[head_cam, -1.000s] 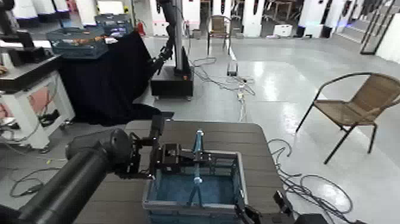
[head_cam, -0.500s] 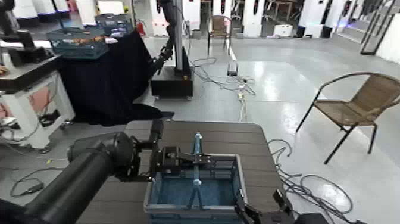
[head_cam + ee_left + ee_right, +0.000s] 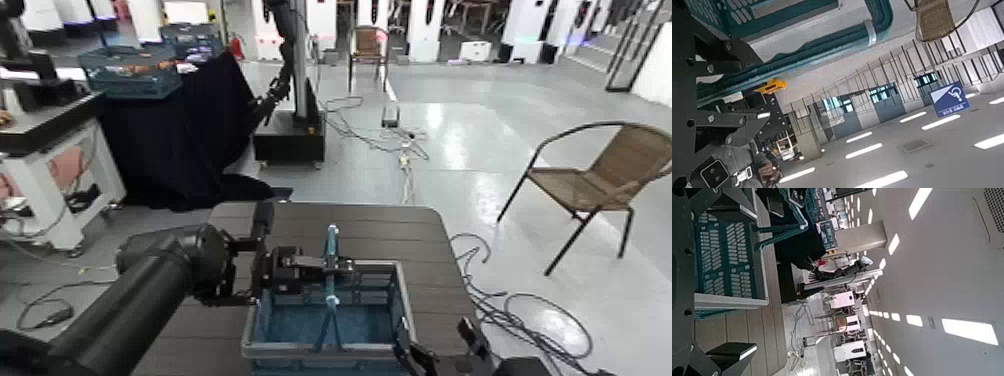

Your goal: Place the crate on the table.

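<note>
The crate sits on the tabletop of the dark slatted table, at the near end of it, with bare planks stretching beyond its far wall toward the rounded far corners. Its teal floor shows inside the grey-blue lattice walls, and its thin blue handle stands upright in the middle. My left gripper is at the crate's far-left rim, reaching in from the crate's left, its black body level with the top edge and just beside the handle; I cannot tell whether my left jaws are apart, together or clamped. In my left wrist view the teal handle of the crate runs between the dark finger parts, which does not settle it. My right gripper is at the crate's near-right corner, low at the near edge of the tabletop, and there my jaws are open. My right wrist view shows the crate's lattice wall and pale rim close by, with the brown planks alongside. Well beyond the crate, off the far-left corner of the table, stands a black-draped table carrying a darker blue crate. Off to the crate's right, on the floor, is a wicker chair, and loose cables lie on the floor between it and the table.
</note>
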### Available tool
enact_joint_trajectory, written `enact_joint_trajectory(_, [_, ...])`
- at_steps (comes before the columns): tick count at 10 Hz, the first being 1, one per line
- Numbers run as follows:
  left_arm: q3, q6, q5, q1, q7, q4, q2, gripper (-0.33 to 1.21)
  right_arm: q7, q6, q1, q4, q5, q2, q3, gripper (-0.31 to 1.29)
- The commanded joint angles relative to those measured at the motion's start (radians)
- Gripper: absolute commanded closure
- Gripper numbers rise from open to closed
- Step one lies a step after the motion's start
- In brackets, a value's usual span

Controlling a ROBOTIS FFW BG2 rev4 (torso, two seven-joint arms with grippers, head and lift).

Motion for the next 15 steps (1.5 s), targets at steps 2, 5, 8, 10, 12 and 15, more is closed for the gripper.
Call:
enact_joint_trajectory(2, [0.012,-0.043,-0.002,0.001,-0.017,0.002,-0.002,0.03,0.000,0.000,0.002,-0.001,-0.002,0.000,-0.002,0.15])
enact_joint_trajectory(5, [0.066,-0.062,-0.068,0.019,-0.023,-0.047,0.003,0.21,0.000,0.002,0.006,-0.003,-0.003,0.000,-0.005,0.15])
enact_joint_trajectory(8, [0.175,-0.113,-0.166,0.113,0.006,-0.240,0.026,0.21,-0.002,0.006,0.018,-0.009,-0.003,0.005,-0.015,0.15])
enact_joint_trajectory(10, [0.210,-0.208,-0.089,0.216,0.096,-0.409,0.070,0.21,-0.002,0.008,0.025,-0.012,-0.003,0.008,-0.023,0.15])
enact_joint_trajectory(12, [0.244,-0.243,0.070,0.378,0.346,-0.642,0.132,0.21,-0.002,0.009,0.023,-0.012,-0.003,0.008,-0.020,0.15])
enact_joint_trajectory(15, [0.374,-0.406,0.119,0.630,0.559,-0.908,0.150,0.21,0.000,0.005,0.025,-0.012,-0.006,0.008,-0.020,0.15])
